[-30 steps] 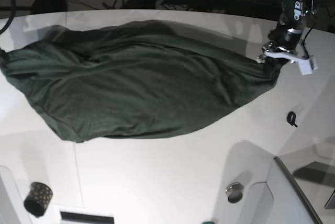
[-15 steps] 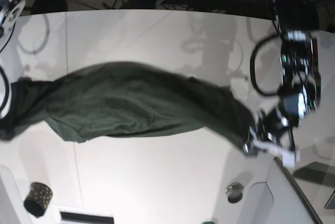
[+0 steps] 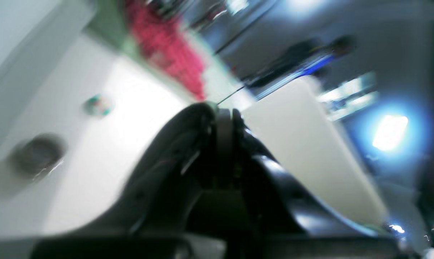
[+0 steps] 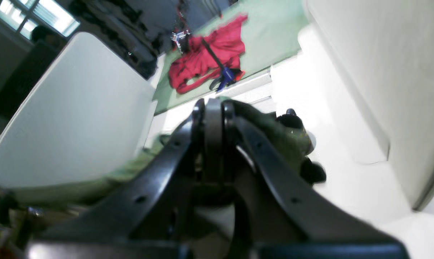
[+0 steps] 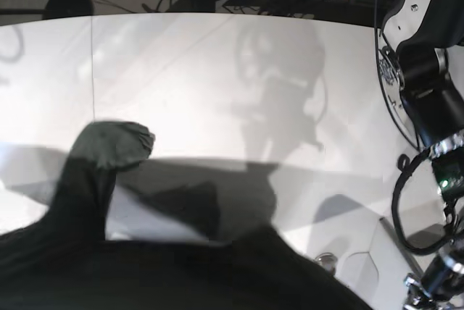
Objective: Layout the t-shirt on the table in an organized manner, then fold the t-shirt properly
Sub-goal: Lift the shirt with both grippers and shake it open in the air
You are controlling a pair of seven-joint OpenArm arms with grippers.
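Note:
The dark green t-shirt (image 5: 145, 266) hangs lifted close to the base camera and fills the bottom of that view. One bunched end (image 5: 109, 143) still touches the white table (image 5: 217, 71). My right gripper (image 4: 211, 104) is shut, with green t-shirt fabric (image 4: 288, 133) bunched around its tips. My left gripper (image 3: 224, 113) is shut too, in a blurred view where only a thin sliver of cloth shows at its tips. The left arm (image 5: 428, 100) reaches down the right edge to the front corner. The right arm is outside the base view.
A round metal fitting (image 5: 325, 261) sits near the front right, beside a raised white panel (image 5: 395, 252). A small black clip (image 5: 403, 159) lies by the left arm. A red garment (image 4: 209, 57) lies on the green floor beyond the table.
The t-shirt has been dragged off the far table and lifted toward the front, now hanging before the base camera. The left arm swung from the far right to the front right corner.

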